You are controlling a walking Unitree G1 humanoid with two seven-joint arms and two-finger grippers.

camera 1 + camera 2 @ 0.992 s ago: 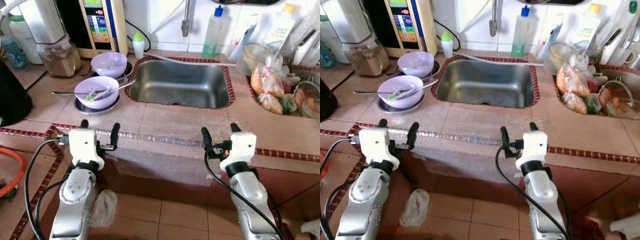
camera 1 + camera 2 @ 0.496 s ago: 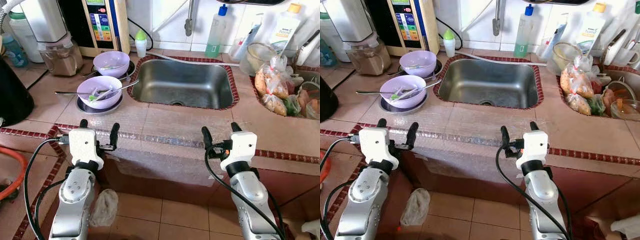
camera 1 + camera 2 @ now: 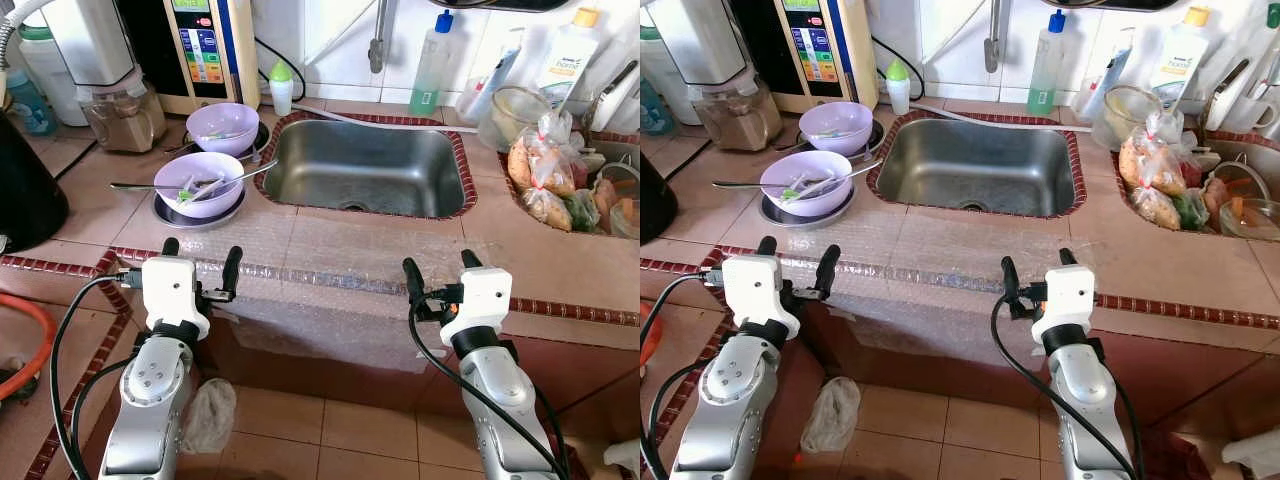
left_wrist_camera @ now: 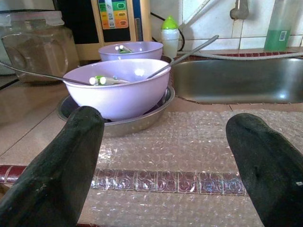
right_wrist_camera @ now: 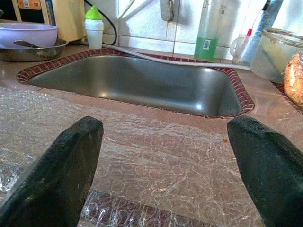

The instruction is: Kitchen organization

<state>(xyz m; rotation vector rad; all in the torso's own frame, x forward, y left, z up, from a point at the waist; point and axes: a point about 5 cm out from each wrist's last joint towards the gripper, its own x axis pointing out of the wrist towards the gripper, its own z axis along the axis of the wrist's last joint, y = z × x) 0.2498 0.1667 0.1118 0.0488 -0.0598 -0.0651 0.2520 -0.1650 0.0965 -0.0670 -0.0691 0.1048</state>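
The whole scene sits in much the same place in the head views as a second ago. The left gripper (image 3: pixel 200 264) seems a touch nearer the counter edge (image 3: pixel 330 282), though the shift is too slight to be sure; its fingers stay apart.

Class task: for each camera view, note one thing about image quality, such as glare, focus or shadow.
Eye views: sharp and evenly lit, soft glare in the sink. Left wrist view: fingers blurred up close, bowl crisp. Right wrist view: bright highlight on the sink's far wall, sheen on the bubble wrap.
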